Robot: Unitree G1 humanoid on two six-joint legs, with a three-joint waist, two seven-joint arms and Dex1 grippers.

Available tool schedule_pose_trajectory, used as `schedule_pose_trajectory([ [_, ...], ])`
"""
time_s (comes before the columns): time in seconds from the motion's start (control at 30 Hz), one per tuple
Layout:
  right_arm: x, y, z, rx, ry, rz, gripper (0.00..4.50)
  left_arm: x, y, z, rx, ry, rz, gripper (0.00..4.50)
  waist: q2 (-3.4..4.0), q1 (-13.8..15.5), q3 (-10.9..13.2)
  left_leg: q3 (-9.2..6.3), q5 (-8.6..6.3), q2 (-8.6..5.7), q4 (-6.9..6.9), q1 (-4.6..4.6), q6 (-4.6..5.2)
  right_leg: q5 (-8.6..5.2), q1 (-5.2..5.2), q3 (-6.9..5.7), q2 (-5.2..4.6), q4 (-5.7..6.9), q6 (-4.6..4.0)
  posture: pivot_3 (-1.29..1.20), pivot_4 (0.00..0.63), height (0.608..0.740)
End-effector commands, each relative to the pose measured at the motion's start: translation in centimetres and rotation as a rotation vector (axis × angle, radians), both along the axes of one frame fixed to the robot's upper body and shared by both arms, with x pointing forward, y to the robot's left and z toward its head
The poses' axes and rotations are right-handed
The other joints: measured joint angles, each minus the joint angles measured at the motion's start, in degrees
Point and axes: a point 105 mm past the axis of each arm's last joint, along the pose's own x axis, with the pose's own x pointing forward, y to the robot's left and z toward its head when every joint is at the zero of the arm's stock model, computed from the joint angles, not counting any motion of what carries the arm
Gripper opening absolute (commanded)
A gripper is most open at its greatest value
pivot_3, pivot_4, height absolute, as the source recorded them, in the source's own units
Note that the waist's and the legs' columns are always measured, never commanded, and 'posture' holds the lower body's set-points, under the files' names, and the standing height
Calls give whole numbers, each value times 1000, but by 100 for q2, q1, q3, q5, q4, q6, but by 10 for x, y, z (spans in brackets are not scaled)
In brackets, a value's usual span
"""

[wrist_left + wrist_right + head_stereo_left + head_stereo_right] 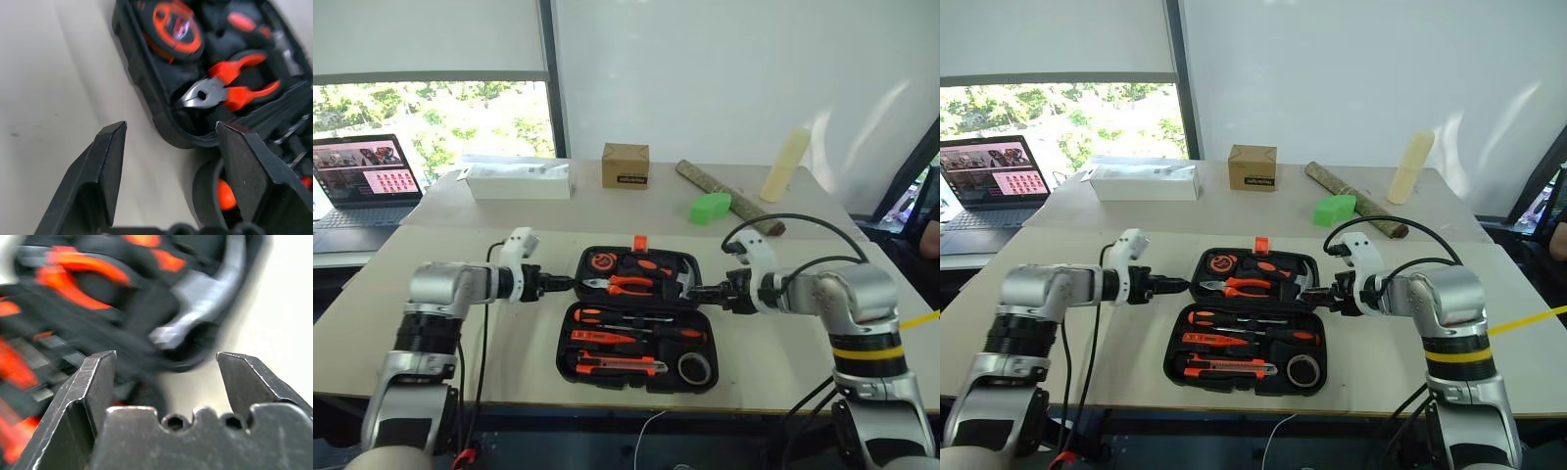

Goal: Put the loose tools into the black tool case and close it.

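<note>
Closing looks risky: black tool case (636,318) lies open mid-table, tools slotted; left gripper (564,284) and right gripper (699,291) flank its far half, spread and empty. I expect an uneven push could skew the lid.

I count one open case (570,348), two screwdrivers (636,318), one knife (617,365), one tape roll (695,368), two boxes (626,164), one laptop (362,186).
</note>
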Motion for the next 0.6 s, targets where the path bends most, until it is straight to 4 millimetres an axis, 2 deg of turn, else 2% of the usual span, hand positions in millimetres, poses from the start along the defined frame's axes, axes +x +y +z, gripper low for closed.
schedule_pose_trajectory([
  [0.03,12,0,9,-22,-27,-36,3840,10,1,12,26,-30,31,3139,0,-22,0,-1,0,0,0,-10,0,0,-9,-1,-1,-1,1,0,150,740],
  [0.2,20,5,3,-18,5,-61,3840,10,-2,10,16,8,25,3139,0,-39,0,4,2,-2,1,-44,-3,0,-53,0,-3,7,2,0,150,740],
  [0.33,21,6,-6,-19,58,-60,2866,6,-4,4,49,44,-2,3139,0,-44,0,4,3,-2,6,-49,-4,0,-55,0,-4,8,3,0,150,740],
  [0.43,22,8,-10,-28,76,-51,1807,7,-2,1,68,50,10,2461,0,-49,0,3,3,-1,6,-46,-5,0,-55,3,-3,13,2,0,150,740],
  [0.47,22,9,-10,-28,76,-50,1582,9,-2,1,64,46,17,2251,1,-50,0,3,4,-2,6,-46,-6,0,-55,3,-3,13,2,0,150,740],
  [0.6,28,8,-9,-25,55,-63,226,11,-2,1,41,44,33,841,0,-52,-2,3,4,-1,7,-42,-6,0,-54,5,-3,18,2,0,150,740],
])
